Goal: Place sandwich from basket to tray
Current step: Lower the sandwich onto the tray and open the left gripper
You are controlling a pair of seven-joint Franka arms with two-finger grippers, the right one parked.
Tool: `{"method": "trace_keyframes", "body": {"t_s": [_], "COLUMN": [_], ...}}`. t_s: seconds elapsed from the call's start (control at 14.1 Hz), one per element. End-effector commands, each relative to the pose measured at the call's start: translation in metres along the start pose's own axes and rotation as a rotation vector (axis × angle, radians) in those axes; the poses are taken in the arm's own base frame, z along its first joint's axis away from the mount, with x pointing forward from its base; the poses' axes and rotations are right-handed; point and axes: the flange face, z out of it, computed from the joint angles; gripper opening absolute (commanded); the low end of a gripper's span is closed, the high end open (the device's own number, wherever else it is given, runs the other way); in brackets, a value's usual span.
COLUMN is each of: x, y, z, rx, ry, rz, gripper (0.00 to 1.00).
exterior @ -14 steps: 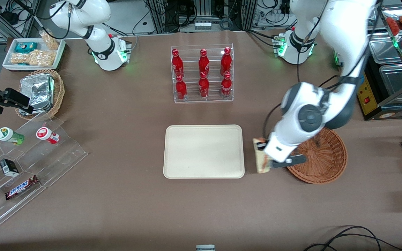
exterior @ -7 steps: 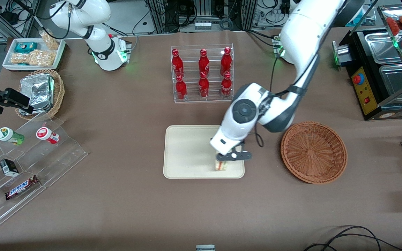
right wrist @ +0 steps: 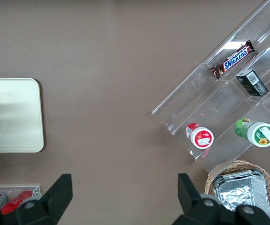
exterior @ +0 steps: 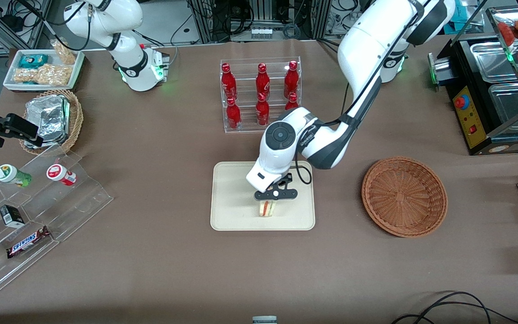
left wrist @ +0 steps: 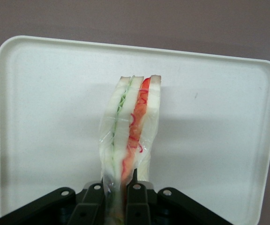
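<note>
The sandwich (exterior: 266,208) (left wrist: 131,131) is a clear-wrapped wedge of pale bread with green and orange-red layers. My left gripper (exterior: 271,201) (left wrist: 121,197) is shut on it, holding it on edge over the cream tray (exterior: 232,198) (left wrist: 46,117), in the part of the tray nearer the front camera. Whether the sandwich touches the tray I cannot tell. The round reddish-brown basket (exterior: 404,196) stands beside the tray toward the working arm's end of the table, with nothing in it.
A clear rack of red bottles (exterior: 261,95) stands farther from the camera than the tray. Toward the parked arm's end are a stepped acrylic stand with snacks (exterior: 34,211), a lighter basket with foil packets (exterior: 52,118) and a white snack tray (exterior: 43,68).
My gripper has carried the sandwich from beside the basket to above the tray, then farther over the tray toward the parked arm's end. The basket stayed put.
</note>
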Motion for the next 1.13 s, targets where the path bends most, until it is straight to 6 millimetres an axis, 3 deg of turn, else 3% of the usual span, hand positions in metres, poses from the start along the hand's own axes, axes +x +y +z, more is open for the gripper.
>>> {"method": "trace_keyframes", "body": {"t_s": [0.0,0.14,0.21,0.28,0.35,0.42,0.49,0.71,0.99,1.06], "x": [0.008,0.007,-0.001,-0.007,-0.008,-0.006,-0.006,-0.010,-0.014,-0.004], "y": [0.008,0.008,0.016,0.023,0.023,0.023,0.024,0.018,-0.028,-0.048], "z": [0.014,0.023,0.024,0.024,0.023,0.015,0.008,-0.052,-0.140,-0.157], "rx": [-0.009,-0.009,-0.012,-0.016,-0.015,-0.018,-0.023,-0.030,0.028,0.048], "ry": [0.016,0.010,0.010,0.012,0.015,0.026,0.031,0.073,0.099,0.089], "rz": [-0.044,-0.064,-0.050,-0.041,-0.037,-0.030,-0.037,-0.032,-0.072,-0.113], "gripper": [0.07,0.15,0.25,0.46,0.81,1.00,1.00,1.00,1.00,1.00]}}
